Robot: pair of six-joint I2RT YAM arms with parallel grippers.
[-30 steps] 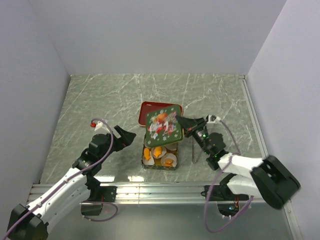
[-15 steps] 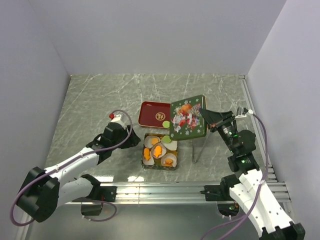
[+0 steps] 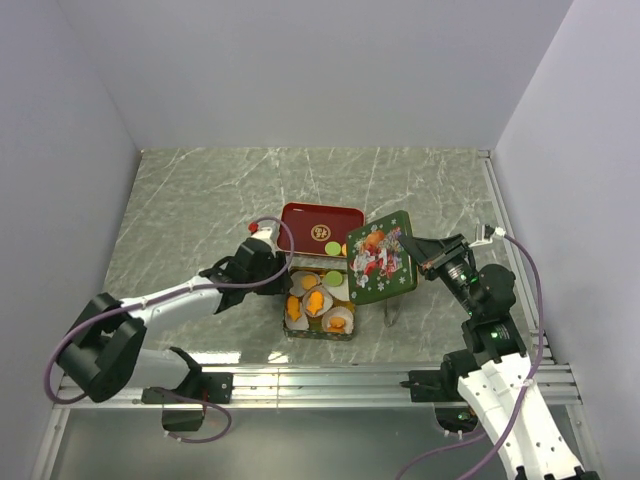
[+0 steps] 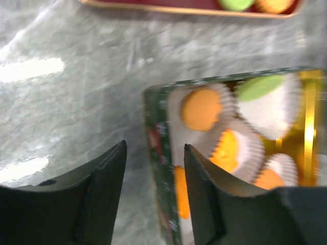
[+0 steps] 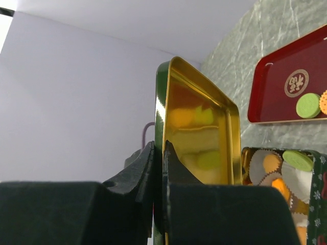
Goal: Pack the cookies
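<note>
Pinching the green printed metal lid (image 3: 380, 258), the right gripper (image 5: 159, 150) had swung it off the rectangular green tin (image 4: 156, 127) (orange cookies (image 4: 202, 108) lay inside), reopening it for packing; the left gripper (image 4: 153, 155) hovered wide beside it.

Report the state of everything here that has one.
tin: open, paper cups with cookies inside.
lid: off the tin, tilted, held at its edge.
red tray: holds one green and one orange cookie.
left gripper: open, by the tin's left wall.
right gripper: shut on the lid.
</note>
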